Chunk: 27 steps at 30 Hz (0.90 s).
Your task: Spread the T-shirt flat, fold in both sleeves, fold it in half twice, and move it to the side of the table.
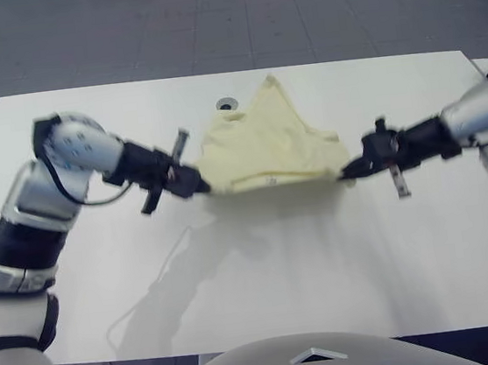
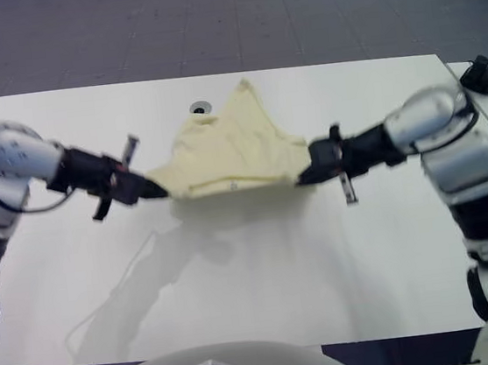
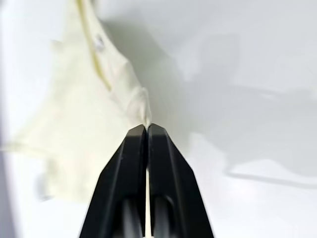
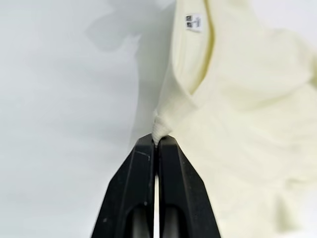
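Observation:
A pale yellow T-shirt [image 1: 268, 144] hangs stretched above the white table [image 1: 236, 271], its near edge lifted and its far part trailing back to the tabletop. My left gripper [image 1: 202, 185] is shut on the shirt's left corner; the left wrist view shows the cloth [image 3: 89, 114] pinched at the closed fingertips [image 3: 147, 127]. My right gripper [image 1: 347, 171] is shut on the shirt's right corner, with fabric [image 4: 237, 99] bunched at its tips [image 4: 156, 139]. A small label [image 4: 193, 22] sits near the neckline.
A round hole [image 1: 226, 105] in the table lies just behind the shirt. The thin shadow of my left arm's cable [image 1: 149, 281] runs over the near left of the table. A dark object [image 2: 485, 73] rests beyond the table's right edge.

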Tool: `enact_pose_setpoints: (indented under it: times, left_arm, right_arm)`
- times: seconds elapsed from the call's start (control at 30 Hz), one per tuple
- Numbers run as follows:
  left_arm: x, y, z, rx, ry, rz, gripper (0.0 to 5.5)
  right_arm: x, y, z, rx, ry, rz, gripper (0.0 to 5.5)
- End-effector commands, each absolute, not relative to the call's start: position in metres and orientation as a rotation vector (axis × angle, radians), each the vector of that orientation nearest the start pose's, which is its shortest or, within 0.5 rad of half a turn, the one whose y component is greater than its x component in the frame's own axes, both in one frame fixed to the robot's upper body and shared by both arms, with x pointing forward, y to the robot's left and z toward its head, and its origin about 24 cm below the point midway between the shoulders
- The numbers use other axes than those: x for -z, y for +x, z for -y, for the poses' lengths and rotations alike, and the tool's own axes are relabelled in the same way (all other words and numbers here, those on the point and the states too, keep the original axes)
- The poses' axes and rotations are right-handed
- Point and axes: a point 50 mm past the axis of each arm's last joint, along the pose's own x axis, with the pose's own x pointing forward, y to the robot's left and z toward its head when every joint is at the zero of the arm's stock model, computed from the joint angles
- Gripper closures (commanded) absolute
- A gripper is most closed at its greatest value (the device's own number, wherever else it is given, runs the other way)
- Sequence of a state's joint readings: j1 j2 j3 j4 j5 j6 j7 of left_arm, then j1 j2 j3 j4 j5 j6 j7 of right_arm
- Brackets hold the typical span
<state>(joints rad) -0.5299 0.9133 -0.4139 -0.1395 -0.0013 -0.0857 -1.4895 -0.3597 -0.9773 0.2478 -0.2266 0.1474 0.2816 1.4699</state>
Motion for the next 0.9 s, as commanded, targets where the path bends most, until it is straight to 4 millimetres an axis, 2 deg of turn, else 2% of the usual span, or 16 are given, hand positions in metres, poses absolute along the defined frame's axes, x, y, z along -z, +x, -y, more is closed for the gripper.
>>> enact_pose_setpoints:
  times: [0.03, 0.13, 0.27, 0.37, 0.47, 0.53, 0.57, 0.7, 0.73, 0.8, 0.9]
  left_arm:
    - [-0.115, 0.226, -0.17, 1.802, 1.23, -0.414, 5.49]
    - [-0.103, 0.212, -0.172, 1.835, 1.203, -0.462, 5.49]
    - [-0.099, 0.206, -0.174, 1.836, 1.185, -0.487, 5.49]
    - [-0.1, 0.205, -0.173, 1.83, 1.161, -0.482, 5.49]
    - [-0.112, 0.218, -0.173, 1.769, 1.138, -0.449, 5.49]
    - [-0.129, 0.241, -0.172, 1.682, 1.132, -0.393, 5.49]
    - [-0.14, 0.258, -0.173, 1.611, 1.141, -0.353, 5.49]
    - [-0.2, 0.358, -0.161, 1.077, 1.186, -0.076, 5.49]
    - [-0.214, 0.375, -0.156, 0.967, 1.184, -0.025, 5.49]
    - [-0.239, 0.397, -0.148, 0.825, 1.177, 0.035, 5.49]
    - [-0.266, 0.414, -0.141, 0.651, 1.215, 0.074, 5.49]
  right_arm:
    - [-0.113, 0.205, 0.188, -1.602, -0.774, -0.618, 5.5]
    - [-0.101, 0.185, 0.183, -1.631, -0.716, -0.656, 5.5]
    - [-0.094, 0.172, 0.179, -1.629, -0.68, -0.674, 5.5]
    - [-0.094, 0.172, 0.178, -1.617, -0.673, -0.669, 5.5]
    - [-0.101, 0.179, 0.18, -1.587, -0.694, -0.641, 5.5]
    - [-0.115, 0.199, 0.184, -1.511, -0.745, -0.577, 5.5]
    - [-0.125, 0.216, 0.186, -1.449, -0.783, -0.528, 5.5]
    - [-0.177, 0.315, 0.194, -1.034, -0.92, -0.255, 5.5]
    - [-0.188, 0.334, 0.193, -0.965, -0.924, -0.215, 5.5]
    - [-0.214, 0.37, 0.191, -0.83, -0.933, -0.143, 5.5]
    - [-0.254, 0.403, 0.184, -0.633, -0.955, -0.053, 5.5]
